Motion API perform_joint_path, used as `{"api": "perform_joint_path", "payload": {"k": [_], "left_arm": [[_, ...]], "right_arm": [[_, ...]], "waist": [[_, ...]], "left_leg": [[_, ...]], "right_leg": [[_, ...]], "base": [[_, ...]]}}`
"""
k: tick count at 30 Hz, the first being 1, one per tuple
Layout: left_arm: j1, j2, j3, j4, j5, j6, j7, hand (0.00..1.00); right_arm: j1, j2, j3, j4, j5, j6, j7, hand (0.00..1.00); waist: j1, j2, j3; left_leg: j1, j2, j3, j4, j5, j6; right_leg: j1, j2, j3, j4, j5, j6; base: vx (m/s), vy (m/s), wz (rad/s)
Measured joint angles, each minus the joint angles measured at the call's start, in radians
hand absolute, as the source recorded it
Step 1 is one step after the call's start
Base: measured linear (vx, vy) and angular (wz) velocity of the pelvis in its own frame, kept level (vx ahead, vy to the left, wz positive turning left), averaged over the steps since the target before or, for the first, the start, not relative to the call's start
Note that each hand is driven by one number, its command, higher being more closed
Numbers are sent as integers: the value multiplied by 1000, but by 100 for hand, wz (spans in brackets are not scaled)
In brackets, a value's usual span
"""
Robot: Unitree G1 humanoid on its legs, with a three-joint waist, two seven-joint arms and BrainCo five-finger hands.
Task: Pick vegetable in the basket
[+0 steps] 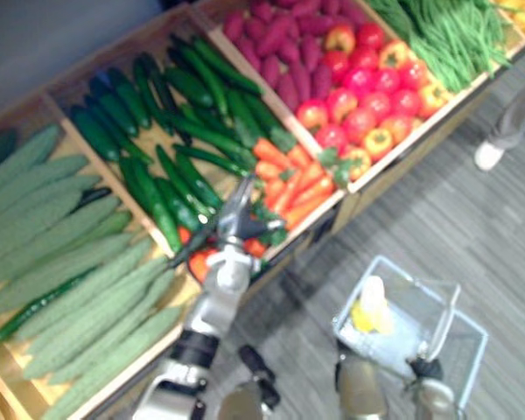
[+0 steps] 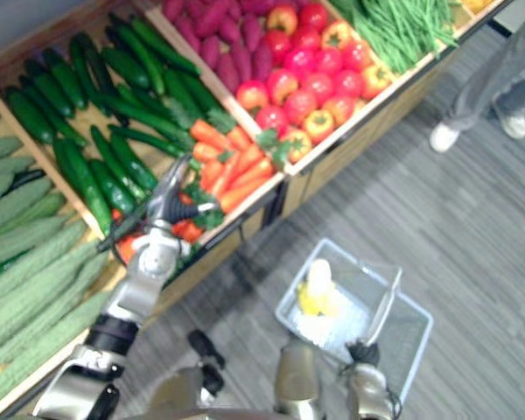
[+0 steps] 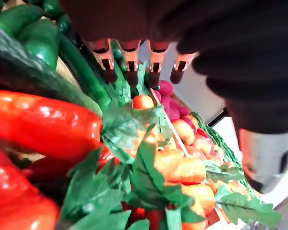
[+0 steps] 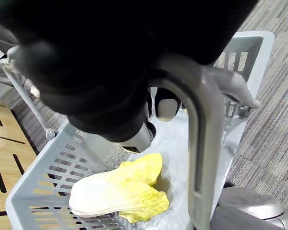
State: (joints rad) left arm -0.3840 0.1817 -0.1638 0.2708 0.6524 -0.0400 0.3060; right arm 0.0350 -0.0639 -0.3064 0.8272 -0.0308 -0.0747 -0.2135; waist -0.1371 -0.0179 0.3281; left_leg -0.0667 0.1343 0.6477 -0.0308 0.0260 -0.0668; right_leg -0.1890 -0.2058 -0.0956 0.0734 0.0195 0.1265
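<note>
My left hand reaches over the front corner of the wooden crate, its fingers straight and open just above orange carrots with green leafy tops and long red peppers. Nothing is in its grasp. Low on the right, my right hand is curled round the grey handle of a pale grey plastic basket that hangs over the floor. A yellow-white cabbage lies in the basket.
The slanted wooden stand holds bitter gourds, dark cucumbers, purple sweet potatoes, red and yellow-red tomatoes and green beans. A person's leg and white shoe stand on the grey carpet at the right.
</note>
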Motion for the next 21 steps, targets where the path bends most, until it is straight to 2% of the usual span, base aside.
{"api": "perform_joint_path", "payload": {"k": [6, 9, 13, 14, 21], "left_arm": [[-60, 3, -28, 58, 7, 6, -1, 0], [-121, 21, -35, 100, 30, 8, -1, 0], [-191, 23, -35, 150, 32, 13, 7, 0], [-214, 27, -36, 174, 32, 20, 7, 100], [-361, 60, -54, 265, 116, 60, 24, 100]], "right_arm": [[-28, 0, 2, -9, 0, -1, -19, 100], [-50, 0, 4, -31, 0, -1, -22, 100], [-56, 0, 17, -63, 0, -3, -25, 100], [-56, 0, 23, -66, 0, -3, -27, 100], [-58, 4, 54, -106, 11, -18, -29, 100]], "waist": [[3, 6, 35], [1, 6, 81], [4, 4, 108], [3, 4, 108], [9, 0, 111]], "left_leg": [[-32, -1, -1, 3, 5, 3], [-47, 1, 6, 5, 9, 6], [-62, 2, 25, 8, 9, 6], [-70, 2, 27, 10, 9, 6], [-105, 12, 34, 17, 9, 7]], "right_leg": [[-35, -2, 1, 9, 0, 1], [-60, -1, 13, 20, 1, 1], [-86, 0, 26, 26, 3, 4], [-93, -1, 27, 27, 3, 5], [-129, -1, 31, 31, 11, 6]], "base": [[0, 0, 0], [-4, -18, -5], [8, -18, -8], [18, -22, -4], [-1, -6, 0]]}}
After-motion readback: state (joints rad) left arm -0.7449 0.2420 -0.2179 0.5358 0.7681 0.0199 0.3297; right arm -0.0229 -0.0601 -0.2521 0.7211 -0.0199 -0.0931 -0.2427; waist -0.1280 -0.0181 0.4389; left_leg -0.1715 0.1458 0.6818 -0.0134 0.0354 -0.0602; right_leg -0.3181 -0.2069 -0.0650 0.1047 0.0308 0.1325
